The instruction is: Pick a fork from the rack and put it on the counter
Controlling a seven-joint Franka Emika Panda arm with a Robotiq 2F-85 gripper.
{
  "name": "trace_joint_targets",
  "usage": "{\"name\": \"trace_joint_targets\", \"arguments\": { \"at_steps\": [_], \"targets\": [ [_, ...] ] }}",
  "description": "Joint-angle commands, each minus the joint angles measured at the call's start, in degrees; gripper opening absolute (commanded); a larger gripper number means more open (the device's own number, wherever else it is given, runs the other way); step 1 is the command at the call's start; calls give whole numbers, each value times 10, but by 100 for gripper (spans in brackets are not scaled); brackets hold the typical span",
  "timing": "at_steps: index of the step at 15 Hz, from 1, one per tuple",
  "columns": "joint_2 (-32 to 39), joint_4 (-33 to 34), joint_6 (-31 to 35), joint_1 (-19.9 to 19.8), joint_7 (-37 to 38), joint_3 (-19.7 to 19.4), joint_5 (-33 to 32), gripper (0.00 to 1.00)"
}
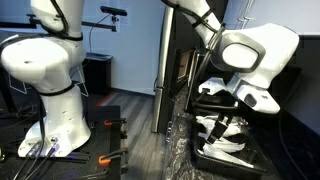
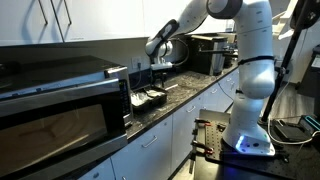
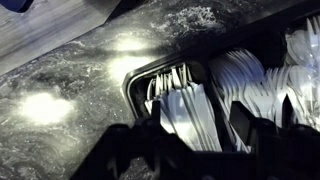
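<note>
The black rack (image 3: 140,82) sits on the speckled black counter (image 3: 60,95) and holds white plastic cutlery in side-by-side compartments. White forks (image 3: 185,100) lie in the left compartment, tines toward the rack's far wall. My gripper (image 3: 198,112) is open just above this compartment, with a finger on each side of the fork pile and nothing held. In both exterior views the gripper (image 1: 226,122) (image 2: 157,76) points down over the rack (image 1: 232,160) (image 2: 150,99).
More white cutlery (image 3: 255,80) fills the compartments to the right. A microwave (image 2: 60,100) stands on the counter (image 2: 195,90) beside the rack. A dark appliance (image 2: 205,55) stands farther along. My white robot base (image 1: 45,85) stands on a black platform.
</note>
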Motion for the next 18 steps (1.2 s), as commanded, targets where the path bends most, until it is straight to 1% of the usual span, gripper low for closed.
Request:
{"name": "trace_joint_targets", "arguments": {
  "at_steps": [1,2,4,5,7,8,9,10,11,12,13,15,17,18],
  "targets": [
    [54,54,-4,6,-28,4,12,73],
    [64,64,-4,9,-35,6,7,72],
    [80,82,-5,15,-46,11,3,67],
    [84,86,-5,17,-52,13,-1,61],
    [92,100,-5,25,-56,16,-2,59],
    [96,104,-4,27,-59,16,-4,56],
    [103,113,-7,29,-59,17,-3,57],
    [106,117,-5,29,-61,18,-2,54],
    [112,123,-3,30,-61,19,-1,53],
    [114,123,-1,29,-67,20,-2,49],
    [120,128,1,30,-70,21,-3,40],
    [130,134,3,28,-83,22,-3,40],
    [141,141,4,27,-92,23,-2,44],
    [145,145,3,27,-96,23,-2,43]
  ]
}}
